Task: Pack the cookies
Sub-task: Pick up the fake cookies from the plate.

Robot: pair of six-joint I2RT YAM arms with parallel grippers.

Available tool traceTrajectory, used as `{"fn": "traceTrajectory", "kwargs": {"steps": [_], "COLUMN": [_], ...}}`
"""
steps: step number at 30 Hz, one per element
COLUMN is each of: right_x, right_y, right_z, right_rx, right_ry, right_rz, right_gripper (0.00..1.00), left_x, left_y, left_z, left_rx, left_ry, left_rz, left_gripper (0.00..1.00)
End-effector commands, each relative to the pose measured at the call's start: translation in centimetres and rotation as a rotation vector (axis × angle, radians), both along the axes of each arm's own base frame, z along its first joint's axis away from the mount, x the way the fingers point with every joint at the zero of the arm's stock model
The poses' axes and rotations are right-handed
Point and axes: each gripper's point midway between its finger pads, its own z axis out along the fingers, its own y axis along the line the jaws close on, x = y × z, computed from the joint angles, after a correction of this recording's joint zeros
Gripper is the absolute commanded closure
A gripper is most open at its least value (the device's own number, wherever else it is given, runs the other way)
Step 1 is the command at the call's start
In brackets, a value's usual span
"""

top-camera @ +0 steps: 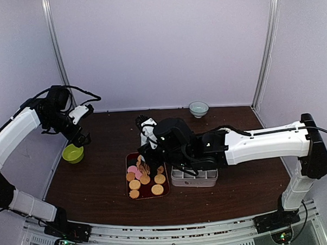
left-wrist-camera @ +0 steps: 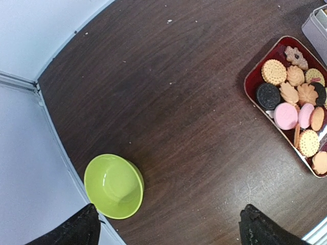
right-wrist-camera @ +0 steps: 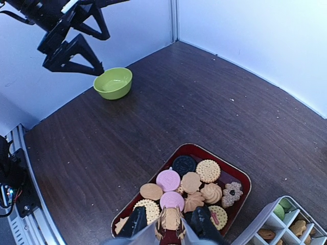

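The cookies lie in a dark red tray, also seen from above and at the right edge of the left wrist view. They are round golden, flower-shaped, pink and dark ones. My right gripper hangs over the tray, shut on metal tongs. No cookie sits between the tongs' arms. My left gripper is wide open and empty, high above the table near a green bowl.
A grey compartment box stands right of the tray and holds some cookies. The green bowl sits at the table's left edge. A pale bowl is at the back wall.
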Motion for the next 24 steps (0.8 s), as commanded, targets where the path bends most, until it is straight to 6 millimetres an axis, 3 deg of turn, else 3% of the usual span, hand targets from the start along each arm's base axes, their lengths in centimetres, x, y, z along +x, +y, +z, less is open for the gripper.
{"fn": "traceTrajectory", "kwargs": {"steps": [1, 17, 24], "right_x": [2.3, 5.2, 5.8], "right_y": [-1.1, -1.1, -1.1], "right_z": [1.4, -0.5, -2.3], "right_rx": [-0.009, -0.002, 0.013], "right_ry": [-0.060, -0.044, -0.005], "right_rz": [-0.099, -0.164, -0.179], "right_gripper": [0.71, 0.64, 0.63], "left_x": [0.1, -0.3, -0.3], "left_y": [-0.9, -1.7, -2.0], "left_z": [-0.9, -1.7, -1.8], "left_rx": [-0.050, -0.074, -0.087], "left_ry": [0.017, 0.053, 0.060], "left_rz": [-0.026, -0.067, -0.079], "left_gripper": [0.02, 0.02, 0.02]}}
